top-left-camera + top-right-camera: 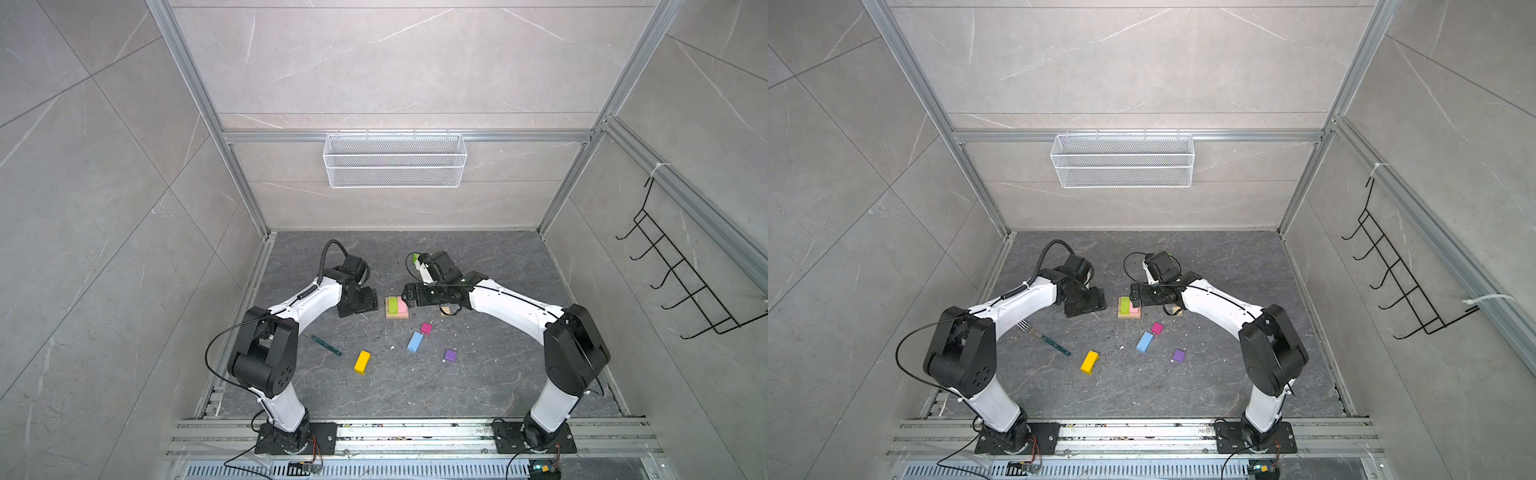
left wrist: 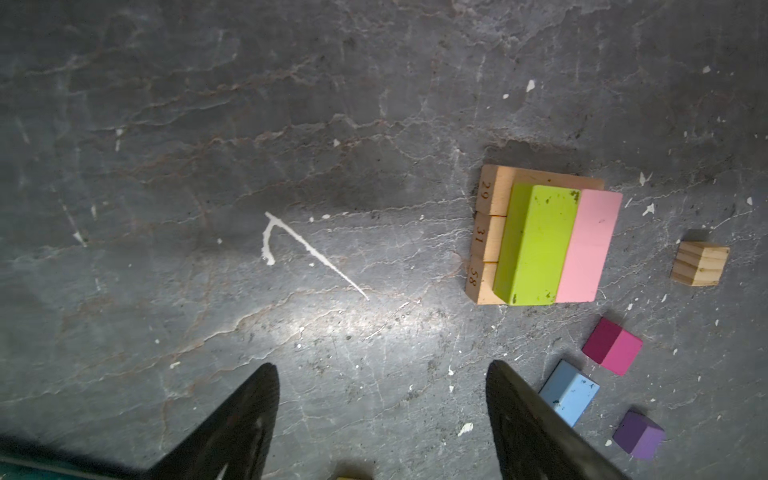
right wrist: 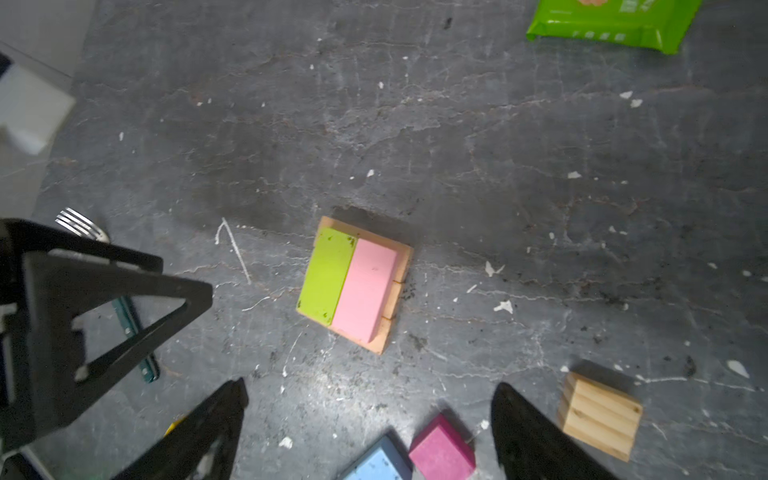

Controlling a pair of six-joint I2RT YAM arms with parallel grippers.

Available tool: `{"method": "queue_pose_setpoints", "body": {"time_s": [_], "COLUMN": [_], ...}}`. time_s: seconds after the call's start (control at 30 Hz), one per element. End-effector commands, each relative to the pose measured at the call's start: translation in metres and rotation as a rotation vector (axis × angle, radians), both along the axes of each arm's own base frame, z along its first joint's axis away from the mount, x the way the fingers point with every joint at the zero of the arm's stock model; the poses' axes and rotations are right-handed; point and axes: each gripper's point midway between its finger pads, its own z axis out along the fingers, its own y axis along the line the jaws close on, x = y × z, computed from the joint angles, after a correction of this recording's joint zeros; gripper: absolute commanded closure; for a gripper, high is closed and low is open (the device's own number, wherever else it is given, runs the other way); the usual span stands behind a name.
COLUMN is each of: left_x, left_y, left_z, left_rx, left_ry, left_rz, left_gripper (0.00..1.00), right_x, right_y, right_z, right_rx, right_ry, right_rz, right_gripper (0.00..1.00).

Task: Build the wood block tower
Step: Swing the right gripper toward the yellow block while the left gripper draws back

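The tower (image 1: 397, 316) stands mid-floor: tan bars (image 2: 484, 237) at the base, with a lime block (image 2: 536, 245) and a pink block (image 2: 588, 249) side by side on them. My left gripper (image 2: 380, 365) hangs open and empty just left of it. My right gripper (image 3: 370, 384) is open above the tower's right side and holds nothing. Loose on the floor lie a yellow block (image 1: 362, 361), a light blue block (image 1: 415, 341), a magenta cube (image 1: 426, 328), a purple cube (image 1: 450, 355) and a tan cube (image 3: 598, 415). The tan cube is half hidden under the right arm in both top views.
A fork with a teal handle (image 1: 1054, 343) lies left of the yellow block. A green snack packet (image 3: 611, 20) sits behind the right wrist. A white mesh basket (image 1: 395, 160) hangs on the back wall and a black hook rack (image 1: 685, 282) on the right wall.
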Motion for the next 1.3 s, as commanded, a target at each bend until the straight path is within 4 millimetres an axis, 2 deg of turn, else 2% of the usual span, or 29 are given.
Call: {"method": "queue_pose_setpoints", "body": {"time_s": [0.0, 0.1, 0.17, 0.37, 0.5, 0.7, 1.0, 1.27], "left_x": [-0.009, -0.013, -0.016, -0.024, -0.031, -0.045, -0.054, -0.059], "left_y": [0.004, 0.012, 0.018, 0.043, 0.060, 0.084, 0.094, 0.098], "left_z": [0.013, 0.017, 0.020, 0.034, 0.042, 0.042, 0.045, 0.047], "left_rx": [-0.064, -0.089, -0.098, -0.113, -0.149, -0.219, -0.288, -0.281], "left_ry": [0.011, 0.013, 0.012, 0.000, -0.003, 0.030, 0.020, 0.018], "left_rz": [0.030, 0.051, 0.070, 0.138, 0.188, 0.267, 0.303, 0.299], "left_gripper": [0.16, 0.10, 0.00, 0.00, 0.00, 0.01, 0.02, 0.02], "right_x": [-0.025, -0.040, -0.049, -0.078, -0.091, -0.113, -0.147, -0.160], "right_y": [0.004, 0.014, 0.021, 0.049, 0.067, 0.095, 0.136, 0.154], "right_z": [0.003, 0.003, 0.001, -0.003, -0.008, -0.024, -0.053, -0.073], "right_rx": [-0.072, -0.102, -0.116, -0.131, -0.160, -0.187, -0.245, -0.287], "right_ry": [-0.025, -0.050, -0.058, -0.087, -0.127, -0.143, -0.147, -0.141], "right_rz": [0.118, 0.207, 0.262, 0.428, 0.497, 0.610, 0.759, 0.818], "right_gripper": [0.04, 0.01, 0.01, 0.01, 0.01, 0.03, 0.07, 0.11]}}
